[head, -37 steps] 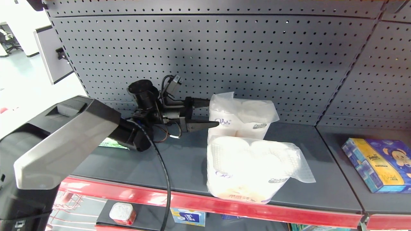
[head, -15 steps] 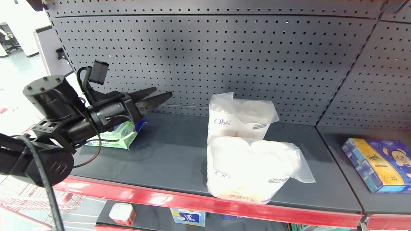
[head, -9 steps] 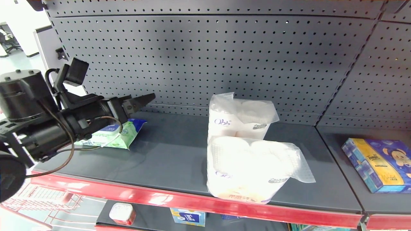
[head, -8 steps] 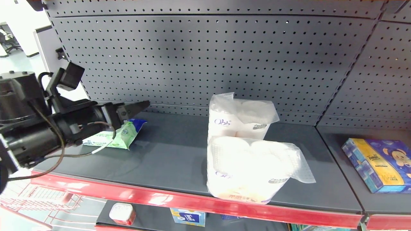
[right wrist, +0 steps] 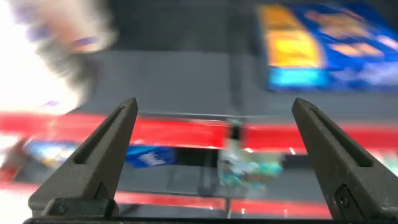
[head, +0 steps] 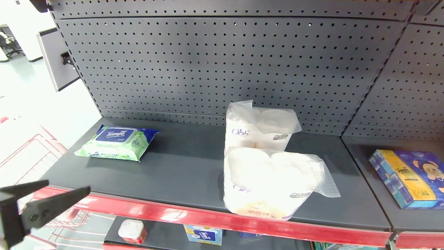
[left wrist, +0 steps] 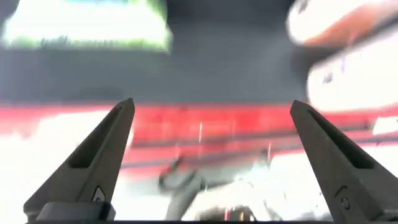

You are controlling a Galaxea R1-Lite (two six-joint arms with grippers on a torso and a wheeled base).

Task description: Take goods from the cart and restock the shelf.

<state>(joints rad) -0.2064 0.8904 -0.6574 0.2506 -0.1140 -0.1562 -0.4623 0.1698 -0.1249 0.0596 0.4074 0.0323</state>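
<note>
Beyond the left jaws, wide open and empty, low beside the red cart (head: pixel 24 159), the head view has the shelf (head: pixel 187 166) already carrying a wipes pack (head: pixel 116 143), a front toilet-roll pack (head: pixel 274 180), a rear toilet-roll pack (head: pixel 258 126) and a tissue box (head: pixel 409 177); another fetch looks due, but glare hides the cart's goods. Left wrist view: nothing between the spread jaws, wipes pack (left wrist: pixel 87 25) blurred beyond. Right wrist view: right jaws equally wide and empty, tissue box (right wrist: pixel 329 43) beyond them

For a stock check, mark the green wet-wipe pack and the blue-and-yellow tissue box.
Green soft plastic wet-wipe pack (head: pixel 116 143): head view, its top face.
Blue-and-yellow cardboard tissue box (head: pixel 412 175): head view, its top face.
</note>
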